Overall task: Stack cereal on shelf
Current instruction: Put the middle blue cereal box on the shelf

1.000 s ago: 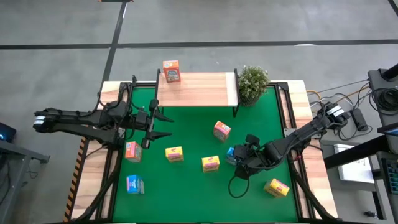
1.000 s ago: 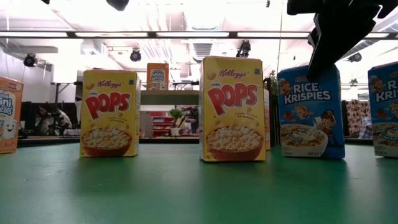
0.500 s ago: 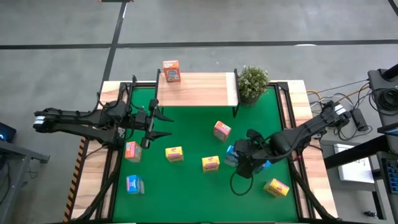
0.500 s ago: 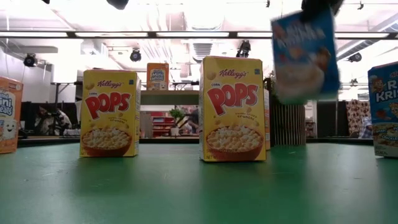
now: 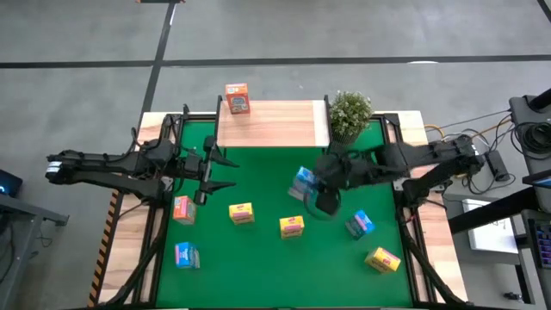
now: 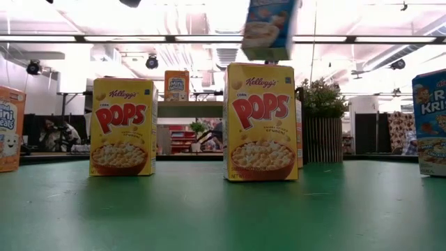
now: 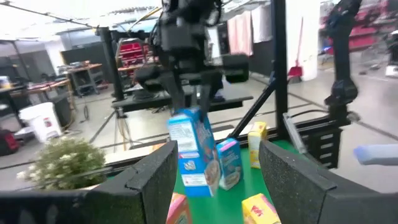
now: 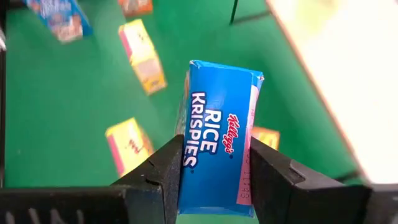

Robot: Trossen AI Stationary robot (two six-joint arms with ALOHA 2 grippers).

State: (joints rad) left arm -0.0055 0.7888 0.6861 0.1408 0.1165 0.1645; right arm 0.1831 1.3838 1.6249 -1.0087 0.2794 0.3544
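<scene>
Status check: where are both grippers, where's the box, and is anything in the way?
Right gripper shut on blue cereal box, airborne short of shelf. Left gripper open, waiting at mat's left. Potted plant beside shelf's right end.

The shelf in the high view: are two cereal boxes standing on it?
No: the shelf bears a single orange-pink box, at its far left corner.

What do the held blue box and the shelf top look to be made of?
The blue box clamped in the right gripper looks like thin printed cardboard: sharp folded edges, slightly glossy branded print. The shelf top looks like pale wood or wood laminate with a matte finish; which of the two cannot be told.
</scene>
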